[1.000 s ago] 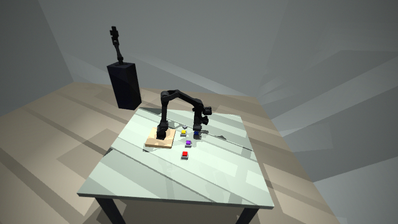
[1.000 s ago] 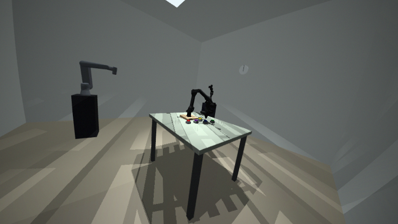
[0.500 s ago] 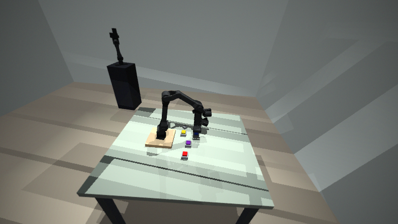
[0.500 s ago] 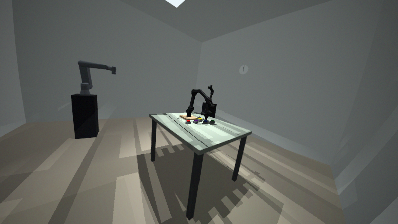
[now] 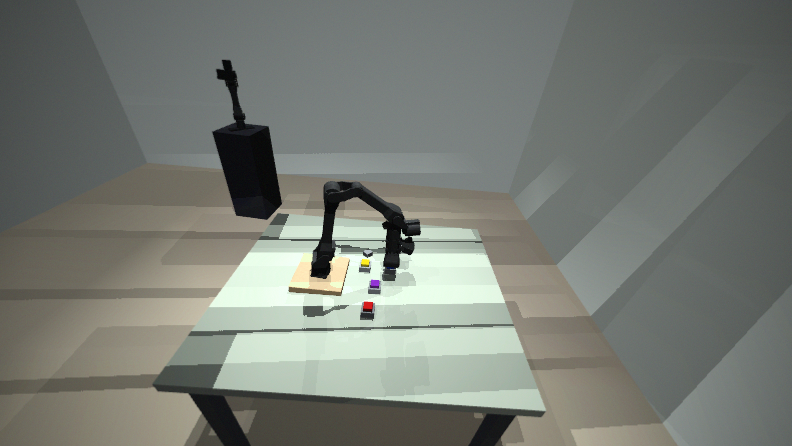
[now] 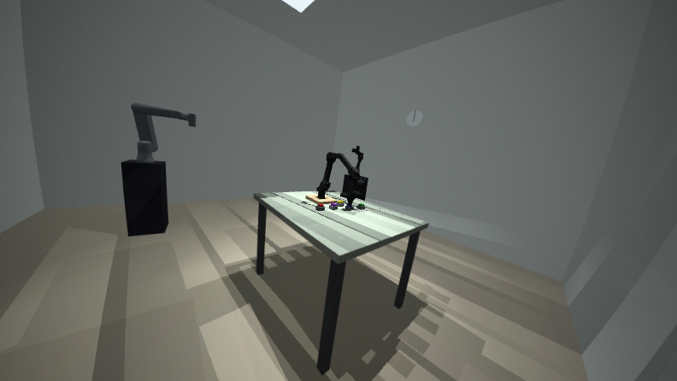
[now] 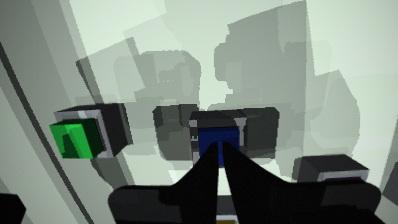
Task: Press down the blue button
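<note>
- Hand (image 7: 220,145): fingers shut together, holding nothing, tips poised at the blue button (image 7: 216,141).
- Blue button: rigid spring-loaded cap in a dark housing on the surface (image 7: 280,45), beside the green button (image 7: 76,140).
- Handling: likely stiff; press the cap centre straight down, no grasp.

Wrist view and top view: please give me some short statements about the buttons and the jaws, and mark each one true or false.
1. The gripper has its jaws shut, holding nothing. True.
2. The tips are over the green button. False: they are over the blue button.
3. The red button lies nearer the table's front edge than the purple button. True.
4. The arm's base stands on a black mat. False: on a tan board.
</note>
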Motion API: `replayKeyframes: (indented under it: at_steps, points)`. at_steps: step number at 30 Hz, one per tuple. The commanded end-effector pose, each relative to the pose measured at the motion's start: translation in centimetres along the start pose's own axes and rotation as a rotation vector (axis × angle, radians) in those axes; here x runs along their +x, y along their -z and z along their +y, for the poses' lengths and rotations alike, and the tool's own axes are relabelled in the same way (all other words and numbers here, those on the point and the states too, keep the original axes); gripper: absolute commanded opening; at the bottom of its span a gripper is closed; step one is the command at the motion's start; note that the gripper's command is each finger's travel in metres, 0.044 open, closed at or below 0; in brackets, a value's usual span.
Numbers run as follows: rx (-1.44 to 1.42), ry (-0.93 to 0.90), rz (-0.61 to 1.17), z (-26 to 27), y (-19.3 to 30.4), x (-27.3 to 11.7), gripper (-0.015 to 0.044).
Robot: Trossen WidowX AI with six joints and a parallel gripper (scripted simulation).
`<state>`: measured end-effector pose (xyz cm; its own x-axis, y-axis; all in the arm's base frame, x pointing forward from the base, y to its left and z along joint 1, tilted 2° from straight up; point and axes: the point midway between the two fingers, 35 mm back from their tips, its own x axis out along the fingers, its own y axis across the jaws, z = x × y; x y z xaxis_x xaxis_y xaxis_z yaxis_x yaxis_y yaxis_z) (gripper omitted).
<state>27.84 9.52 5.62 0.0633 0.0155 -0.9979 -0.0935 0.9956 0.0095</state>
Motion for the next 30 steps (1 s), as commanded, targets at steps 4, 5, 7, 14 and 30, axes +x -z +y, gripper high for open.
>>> replayKeyframes:
  at_steps: [4, 5, 7, 14, 30]
  points:
    - [0.004, -0.003, 0.006, 0.0, 0.2, 0.2, 0.002]
    - [0.004, -0.003, 0.006, 0.0, 0.2, 0.2, 0.002]
    - [0.004, -0.003, 0.006, 0.0, 0.2, 0.2, 0.002]
    - [0.001, -0.001, 0.002, 0.0, 0.0, -1.0, 0.002]
    - [-0.01, -0.014, 0.008, 11.6, 3.5, -8.8, 0.0309]
